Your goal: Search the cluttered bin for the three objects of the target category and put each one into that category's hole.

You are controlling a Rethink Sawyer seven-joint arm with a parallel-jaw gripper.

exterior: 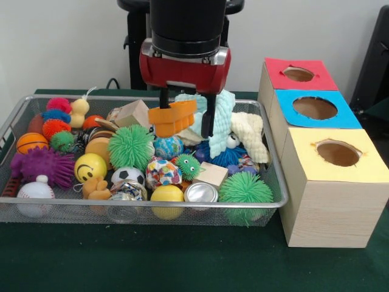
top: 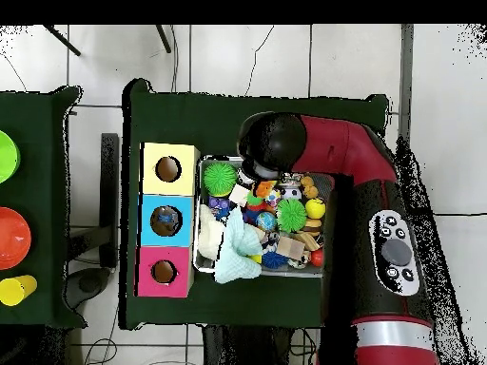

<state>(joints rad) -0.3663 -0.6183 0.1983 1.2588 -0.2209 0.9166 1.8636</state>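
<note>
My gripper (exterior: 185, 125) hangs over the back middle of the wire bin (exterior: 18, 115), with its fingers (exterior: 208, 118) open and an orange toothed toy (exterior: 173, 118) at one of them, just above the pile. Behind the gripper a pale teal knitted cloth (exterior: 223, 118) stands up above the bin's rim, and it also shows in the overhead view as the teal cloth (top: 236, 255). Beside the bin stand three wooden boxes with holes: red top (exterior: 298, 74), blue top (exterior: 315, 107) and yellow top (exterior: 338, 153). In the overhead view the arm's head (top: 276, 143) covers the gripper.
The bin holds several spiky green balls (exterior: 130, 146), a purple spiky toy (exterior: 39, 165), a yellow smiley ball (exterior: 90, 166), a baseball (exterior: 35, 191), wooden blocks (exterior: 135, 112), a tin can (exterior: 201, 193) and a cream cloth (exterior: 250, 135). Coloured bowls (top: 11, 238) sit on a side table.
</note>
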